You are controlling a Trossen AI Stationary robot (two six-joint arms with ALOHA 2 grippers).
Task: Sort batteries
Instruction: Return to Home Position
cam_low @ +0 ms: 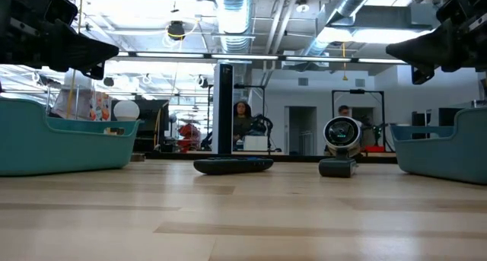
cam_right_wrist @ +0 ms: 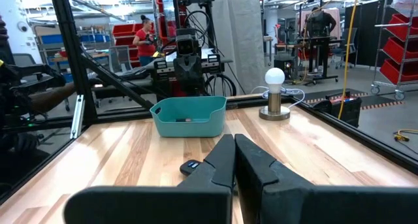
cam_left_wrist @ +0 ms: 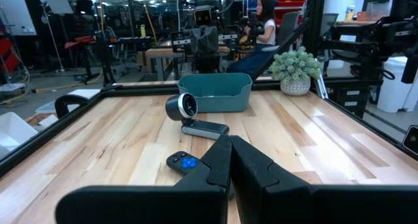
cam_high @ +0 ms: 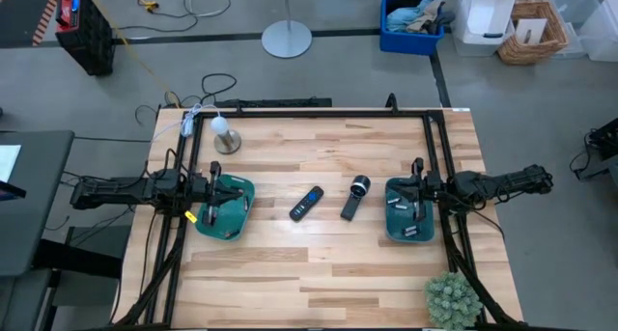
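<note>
Batteries (cam_high: 398, 202) showed in the teal tray (cam_high: 388, 217) at 3 o'clock, none loose near the central remote (cam_high: 306, 204) and flashlight (cam_high: 354, 198), so the left gripper (cam_high: 211, 198) at 9 and right gripper (cam_high: 417, 190) at 3 hovered over their trays pinched closed, empty, apparently parking.

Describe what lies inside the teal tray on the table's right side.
A few small batteries lie in the teal tray. The right gripper hangs over it and covers part of its floor, so no full count.

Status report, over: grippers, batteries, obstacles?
Left gripper, right gripper shut, each above its tray. Batteries seen in right tray. Remote and flashlight lie between trays.
</note>
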